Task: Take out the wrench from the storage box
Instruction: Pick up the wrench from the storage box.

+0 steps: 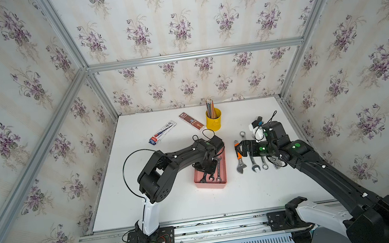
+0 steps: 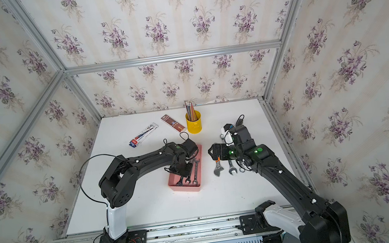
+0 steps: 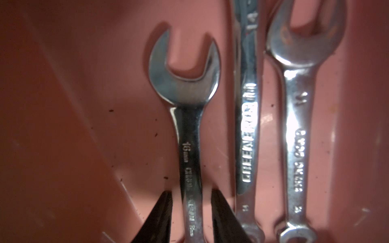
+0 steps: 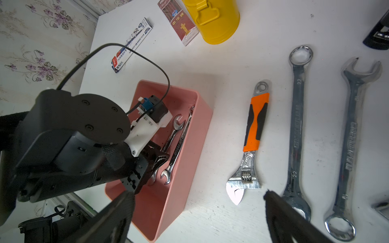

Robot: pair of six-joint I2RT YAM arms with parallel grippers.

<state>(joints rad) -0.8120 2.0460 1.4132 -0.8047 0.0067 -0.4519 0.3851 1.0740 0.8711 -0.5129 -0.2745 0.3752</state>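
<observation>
Wrench [image 3: 189,130] lies flat inside pink box [image 3: 63,105], beside other wrenches [image 3: 246,126]. Left gripper [image 3: 191,218] straddles its shank, jaws slightly apart, not clamped. Right gripper [image 4: 197,202] wide open, empty, beside box. Steel likely stiff, heavy, slick; pinch mid-shank.

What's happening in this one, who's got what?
The left gripper is down inside the pink storage box, its open fingers straddling the shank of one wrench, not clamped yet; two more wrenches lie beside it. The right gripper hovers open and empty over the table near the orange-handled adjustable wrench.
</observation>
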